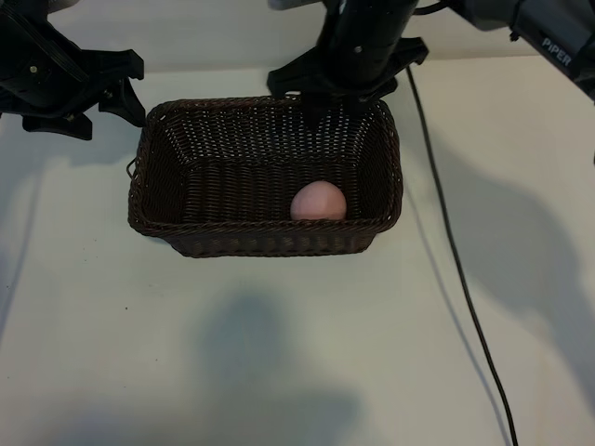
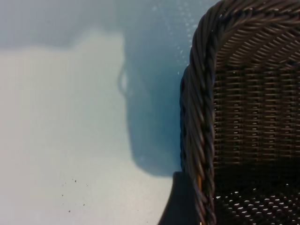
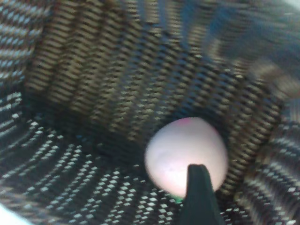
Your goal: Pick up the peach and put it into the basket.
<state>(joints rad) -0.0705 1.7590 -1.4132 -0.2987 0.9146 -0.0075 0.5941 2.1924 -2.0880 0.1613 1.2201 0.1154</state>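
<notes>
The white bench (image 1: 279,353) carries everything, and the basket (image 1: 149,200) serves as the landmark. It sits square near the bench's middle, its long sides running across the exterior view, deep sloping walls making a pocket that should stop a round fruit from rolling out.

The right arm reaches down over the basket's far wall, so its right tool (image 1: 342,93) hangs above the far rim, roughly in line with the fruit below. That placement fits a drop from above. The left arm is parked outside the basket's far-left corner, its left tool (image 1: 88,98) clear of the wicker; its wrist view shows that corner's braided rim, part of the woven inside, and bare bench beside it.

A black cable (image 1: 456,269) trails across the bench to the right of the basket.

The peach (image 1: 318,202) lies on the basket floor, against the near wall and toward the right end. In the right wrist view it rests alone on the weave, with one dark fingertip (image 3: 199,197) in front of it and apparently above it, not gripping.

The right tool is released, jaws spread and empty. The left tool also stands wide and holds nothing. By my reading the placing is done.
</notes>
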